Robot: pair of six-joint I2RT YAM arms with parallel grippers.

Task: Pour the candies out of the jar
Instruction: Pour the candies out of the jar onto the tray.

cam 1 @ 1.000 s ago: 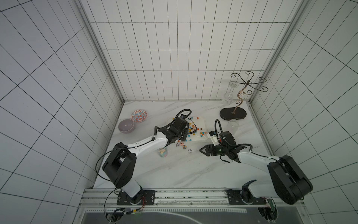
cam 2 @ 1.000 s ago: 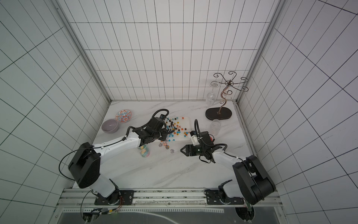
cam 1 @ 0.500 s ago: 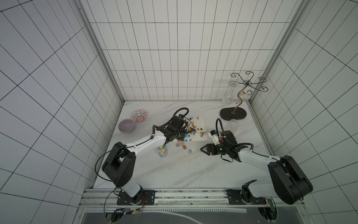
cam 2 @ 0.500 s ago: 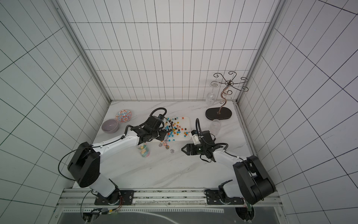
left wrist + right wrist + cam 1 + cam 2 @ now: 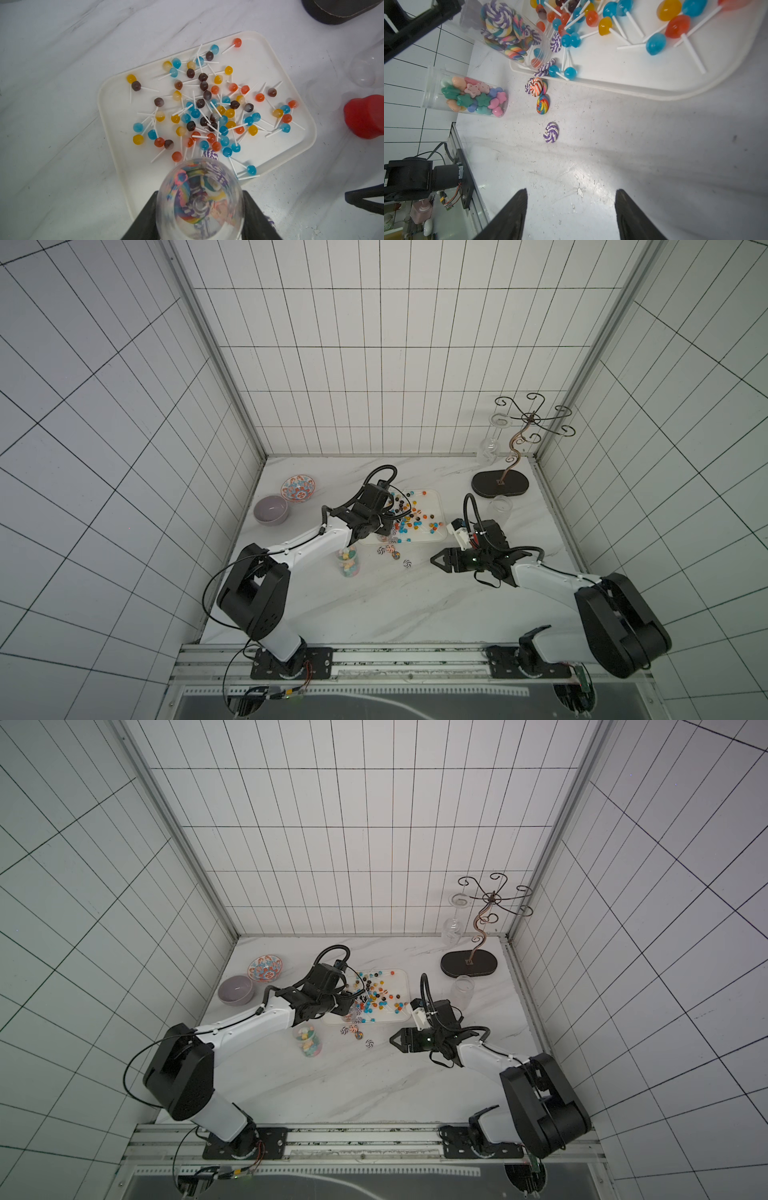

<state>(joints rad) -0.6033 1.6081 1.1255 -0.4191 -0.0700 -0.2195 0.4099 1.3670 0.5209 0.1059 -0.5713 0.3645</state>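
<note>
Leaning clear jar (image 5: 510,39); swirl candies (image 5: 499,17) inside, multicoloured.

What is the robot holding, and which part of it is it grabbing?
The left gripper holds the clear jar of swirl candies, jaws clamped on its sides near the base. The right gripper holds nothing.

Light: bright, even, overhead | Shadows: soft, broad on tabletop (image 5: 695,149), right wrist view | Glare: pale sheen there | Distortion: wall tiles (image 5: 104,406) splay toward top-view edges | Blur: jar (image 5: 199,199) soft, close to left wrist lens
</note>
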